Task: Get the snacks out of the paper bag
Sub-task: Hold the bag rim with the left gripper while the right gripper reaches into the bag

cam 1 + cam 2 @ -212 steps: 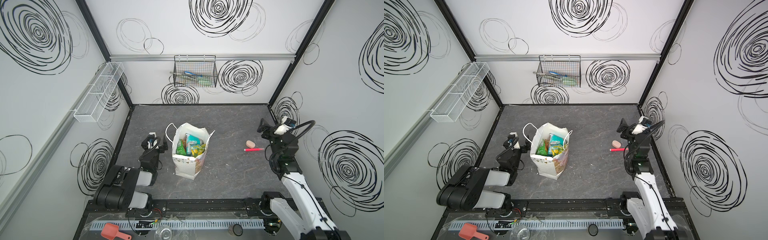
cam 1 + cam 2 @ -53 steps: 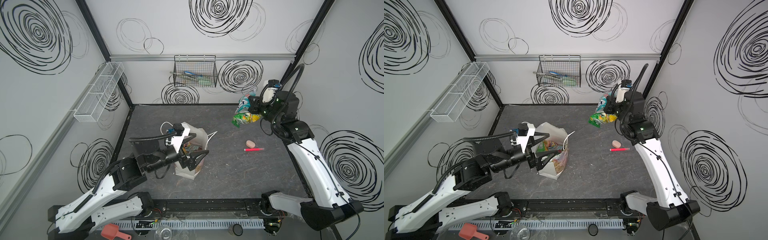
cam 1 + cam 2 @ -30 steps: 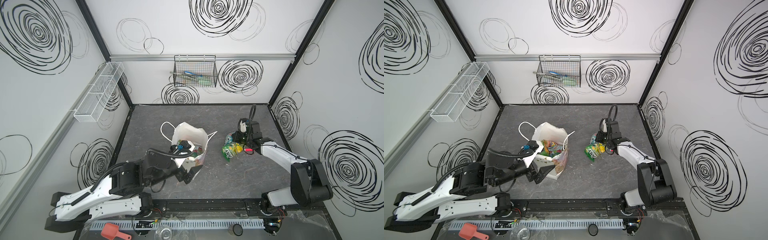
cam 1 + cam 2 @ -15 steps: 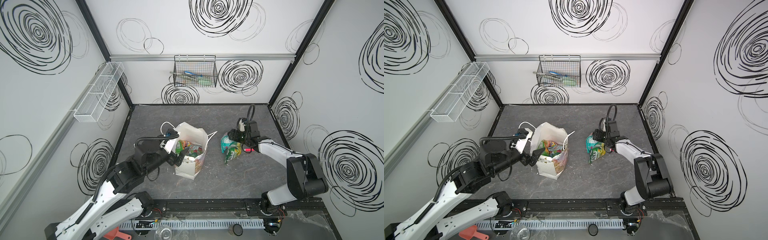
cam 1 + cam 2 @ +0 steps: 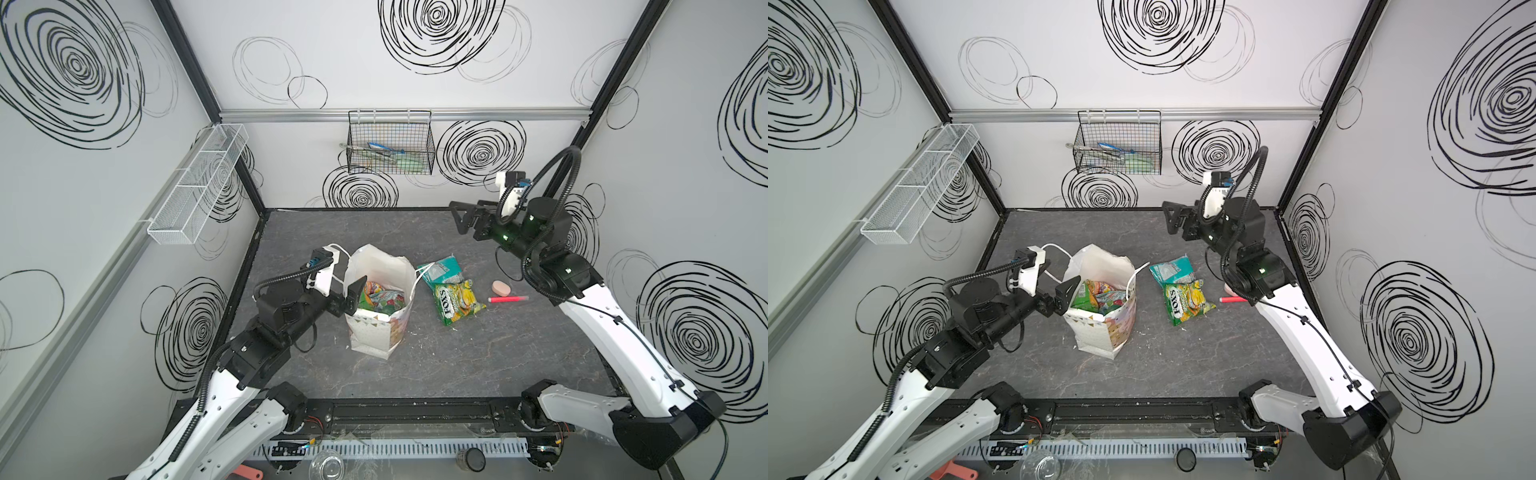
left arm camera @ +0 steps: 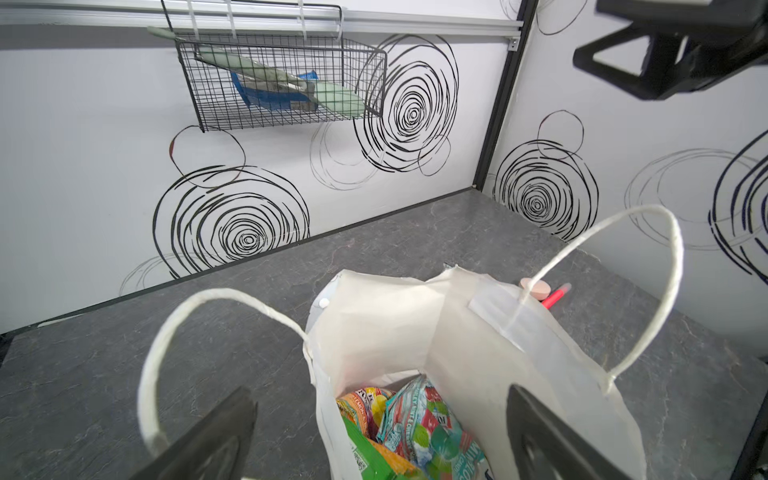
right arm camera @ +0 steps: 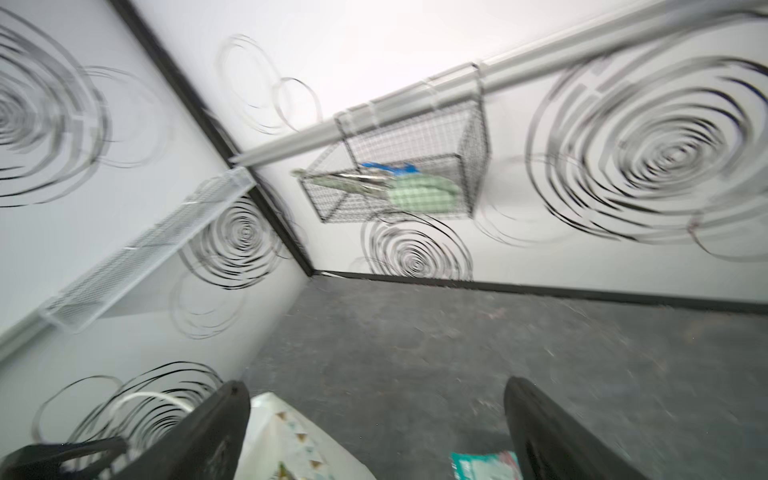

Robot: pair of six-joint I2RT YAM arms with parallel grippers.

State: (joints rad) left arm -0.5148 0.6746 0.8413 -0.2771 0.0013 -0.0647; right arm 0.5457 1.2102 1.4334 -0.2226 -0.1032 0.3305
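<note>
Entry 1, paper bag point(image 5: 376, 332): we find it standing upright left of the middle of the table point(image 5: 457, 374). Its mouth is open, and it is white with small pastel triangles on the outer wall. One cord handle point(image 6: 148, 399) arches out on the left arm's side.

Entry 2, snacks in the bag point(image 5: 380, 296): we make out green, orange and multicoloured crinkly packets lying below the rim. We cannot tell how many there are.

Entry 3, snacks already out: a teal packet point(image 5: 441, 268) and a yellow-green packet point(image 5: 457, 305) lettered "FOX'S" lie flat on the table just right of the bag. They touch each other, with the teal one nearer the back wall.

Entry 4, left gripper point(image 5: 352, 296): it sits at the bag's left rim with its jaws spread wide and nothing held. In the left wrist view one finger point(image 6: 208, 440) shows outside the bag by the handle. We cannot tell whether either finger touches the paper.

Entry 5, right gripper point(image 5: 460, 217): it is raised over the back right of the table, well apart from the packets, with its jaws spread wide and empty. The right wrist view is blurred.

Entry 6, sundries: a pink oval piece point(image 5: 500, 287) and a pink-red stick point(image 5: 508, 298) lie just beside each other, right of the packets. A black wire basket point(image 5: 390, 145) hangs on the back wall and a white mesh rack point(image 5: 199, 183) on the left wall
</note>
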